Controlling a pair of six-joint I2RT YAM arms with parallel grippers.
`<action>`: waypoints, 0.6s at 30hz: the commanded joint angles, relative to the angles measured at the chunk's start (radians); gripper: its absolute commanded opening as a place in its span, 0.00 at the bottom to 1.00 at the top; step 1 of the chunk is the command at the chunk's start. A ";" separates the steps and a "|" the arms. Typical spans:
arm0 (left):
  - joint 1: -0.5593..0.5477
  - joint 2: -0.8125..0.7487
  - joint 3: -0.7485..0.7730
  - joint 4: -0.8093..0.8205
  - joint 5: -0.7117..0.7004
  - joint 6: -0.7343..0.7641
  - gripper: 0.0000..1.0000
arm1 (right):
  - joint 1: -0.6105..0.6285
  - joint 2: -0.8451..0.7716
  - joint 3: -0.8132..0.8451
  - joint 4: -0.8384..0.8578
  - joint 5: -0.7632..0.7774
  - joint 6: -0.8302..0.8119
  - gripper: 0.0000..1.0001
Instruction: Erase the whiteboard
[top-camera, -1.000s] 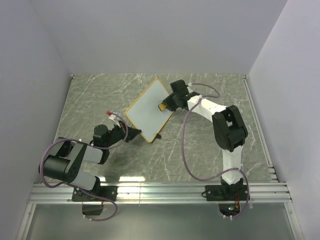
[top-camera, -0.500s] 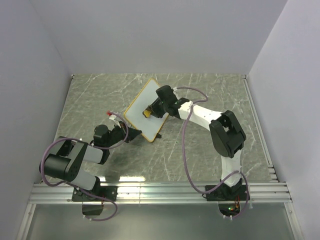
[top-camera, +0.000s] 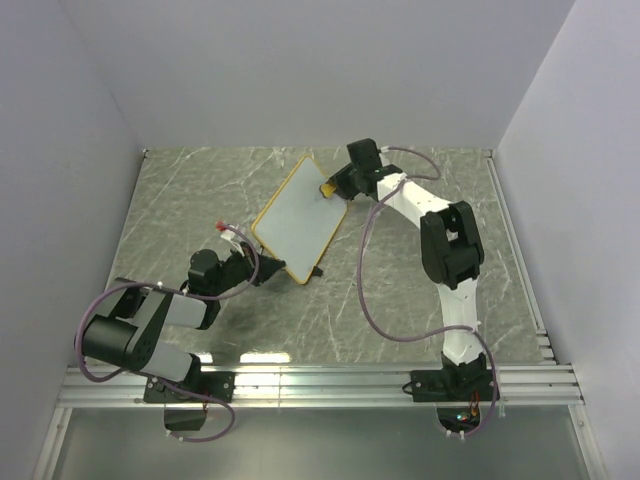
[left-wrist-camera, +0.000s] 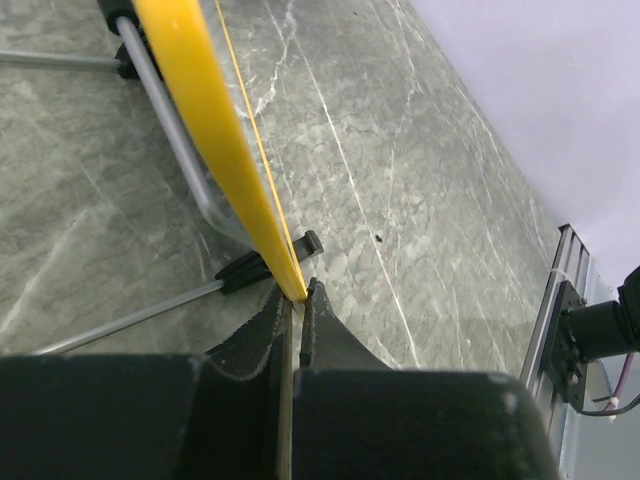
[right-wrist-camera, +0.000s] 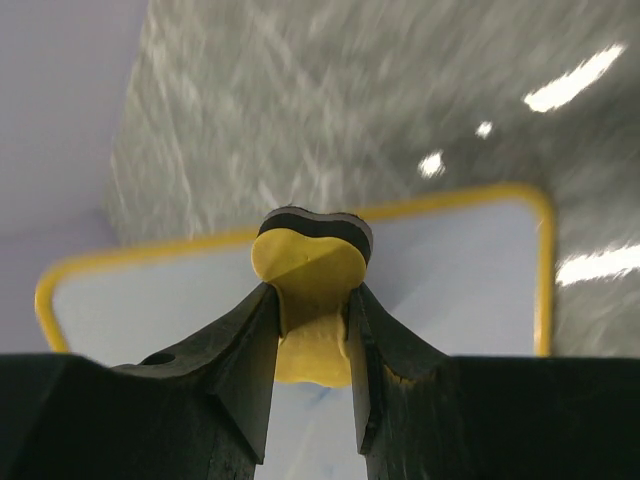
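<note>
The whiteboard (top-camera: 296, 220), white with a yellow frame, stands tilted on the marble table. Its face looks blank. My left gripper (top-camera: 258, 268) is shut on the board's lower corner; in the left wrist view the yellow frame (left-wrist-camera: 205, 110) runs up from between my closed fingers (left-wrist-camera: 298, 296). My right gripper (top-camera: 330, 188) is shut on a small yellow bone-shaped eraser (right-wrist-camera: 308, 290) with a black pad, held at the board's upper right edge. The board (right-wrist-camera: 460, 270) fills the lower part of the right wrist view behind the eraser.
The board's metal wire stand and black feet (left-wrist-camera: 262, 264) rest on the table under the frame. The red-tipped end of my left arm's cable is left of the board. Aluminium rails (top-camera: 320, 382) run along the near edge. Grey walls enclose the table.
My right gripper swept with the eraser from the board's right side to its left-middle, then back up to the upper right edge. The board shifted slightly. My left gripper kept its hold.
</note>
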 joint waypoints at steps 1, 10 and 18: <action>-0.025 -0.021 0.009 -0.043 0.064 0.076 0.00 | -0.022 0.050 0.094 -0.050 0.045 -0.045 0.00; -0.029 -0.007 0.012 -0.037 0.066 0.077 0.00 | 0.042 -0.013 -0.031 0.012 0.022 -0.020 0.00; -0.031 0.016 0.007 -0.002 0.066 0.068 0.00 | 0.148 -0.108 -0.153 0.086 -0.019 0.050 0.00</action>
